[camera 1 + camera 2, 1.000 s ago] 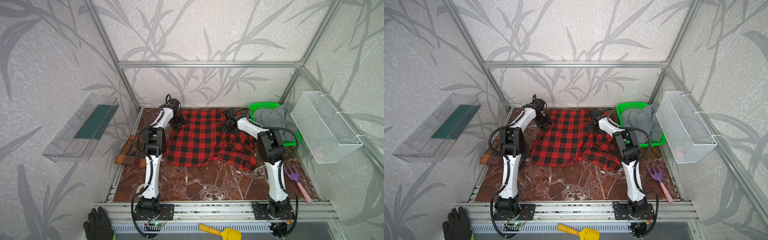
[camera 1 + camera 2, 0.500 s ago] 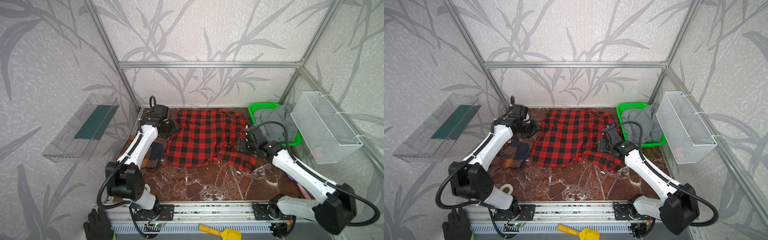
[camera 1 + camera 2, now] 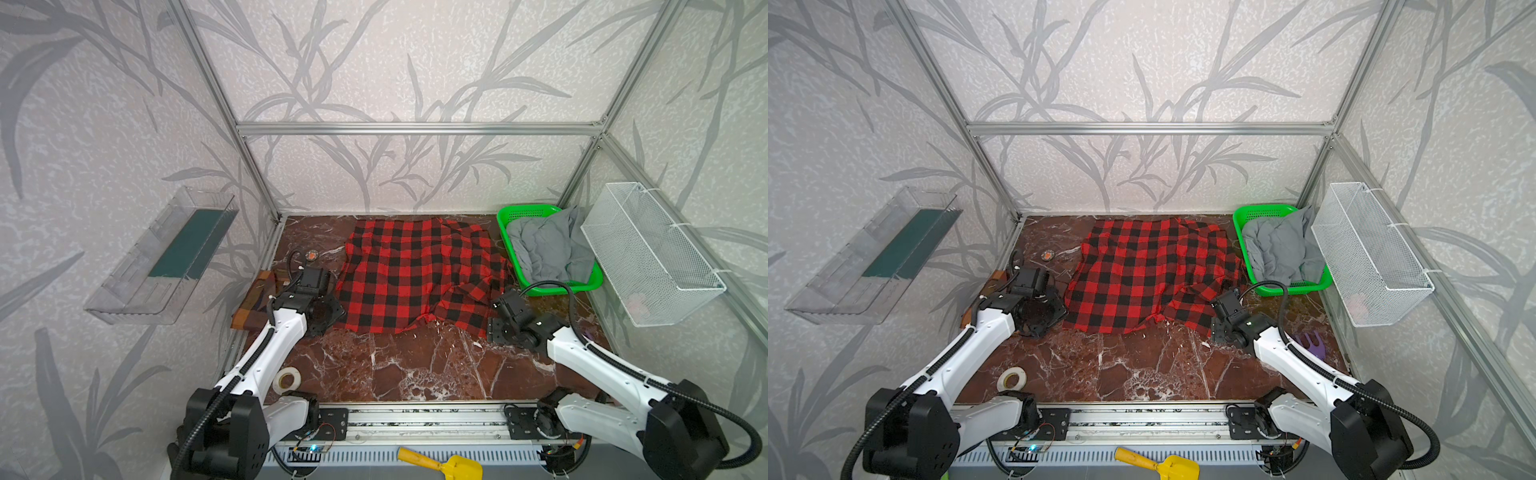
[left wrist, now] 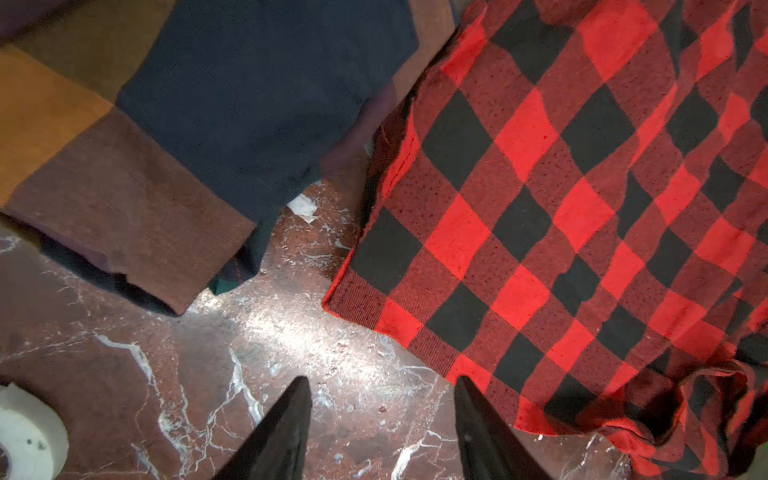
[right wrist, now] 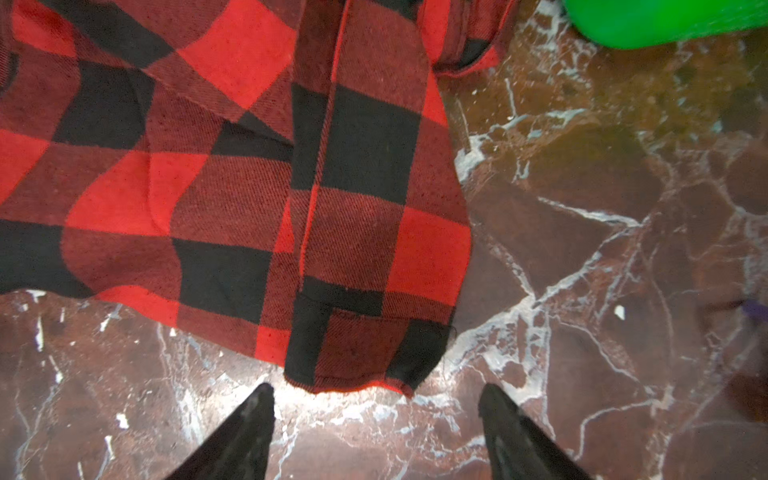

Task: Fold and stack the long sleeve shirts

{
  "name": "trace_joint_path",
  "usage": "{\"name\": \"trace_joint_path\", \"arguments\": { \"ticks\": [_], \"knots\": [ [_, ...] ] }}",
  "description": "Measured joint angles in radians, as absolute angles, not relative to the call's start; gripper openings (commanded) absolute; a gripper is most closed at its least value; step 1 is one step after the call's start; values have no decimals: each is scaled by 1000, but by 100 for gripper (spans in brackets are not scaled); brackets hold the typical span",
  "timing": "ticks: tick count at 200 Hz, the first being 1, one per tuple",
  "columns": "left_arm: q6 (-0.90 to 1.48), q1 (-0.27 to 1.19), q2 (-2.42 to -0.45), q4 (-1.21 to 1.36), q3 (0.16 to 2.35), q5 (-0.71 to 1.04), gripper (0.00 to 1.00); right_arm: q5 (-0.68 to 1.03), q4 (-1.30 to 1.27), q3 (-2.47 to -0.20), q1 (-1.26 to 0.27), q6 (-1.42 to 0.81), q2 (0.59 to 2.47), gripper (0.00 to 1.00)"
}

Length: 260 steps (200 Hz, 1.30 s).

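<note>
Left gripper point(image 4: 382, 395): the fingers point(image 4: 286, 424) stood about half spread with nothing between them; only bare table point(image 3: 415, 365) lay under the gap.
Right gripper point(image 5: 374, 399): the fingers point(image 5: 511, 432) stood wide apart and held nothing.
Red-and-black shirt point(image 3: 415, 274): it lay spread and rumpled on the table. One hem corner lay just ahead of the left fingers and off to one side, not touching them. A dark cuff-like end lay just beyond the right fingertips, in line with their gap and clear of both.
Brown plaid shirt point(image 4: 124, 166): it lay in a folded pile ahead of the left fingers, on the side away from the red-and-black shirt, with a strip of table between the two.
Tape roll point(image 4: 25, 432): white, it lay near the left fingers on the plaid shirt's side, untouched.
Green basket point(image 3: 509, 232): it stood beyond the right fingers, past the red-and-black shirt's edge, and held a grey cloth point(image 3: 544, 245).
</note>
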<state>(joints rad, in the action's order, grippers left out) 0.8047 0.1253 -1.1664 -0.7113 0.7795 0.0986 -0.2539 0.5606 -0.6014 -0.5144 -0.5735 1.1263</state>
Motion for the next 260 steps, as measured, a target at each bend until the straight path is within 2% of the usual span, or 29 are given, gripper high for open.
{"name": "trace_joint_path", "arguments": {
  "ticks": [42, 65, 84, 126, 180, 223, 260],
  "knots": [
    [804, 125, -1202, -677, 762, 81, 57, -247, 468, -613, -514, -574, 1278, 70],
    [804, 125, -1206, -665, 757, 73, 57, -251, 464, -638, -514, -570, 1365, 63],
    [805, 125, -1206, -646, 730, 72, 56, -255, 456, -651, -514, -572, 1390, 55],
    [815, 125, -1213, -622, 644, 84, 55, -266, 447, -658, -514, -573, 1392, 30],
    [817, 125, -1214, -604, 635, 98, 55, -278, 487, -666, -514, -564, 1354, 0],
    [821, 125, -1195, -604, 634, 100, 55, -279, 621, -748, -514, -520, 1112, 0],
    [823, 126, -1180, -604, 624, 106, 55, -257, 781, -941, -519, -447, 939, 0]
  ]
}}
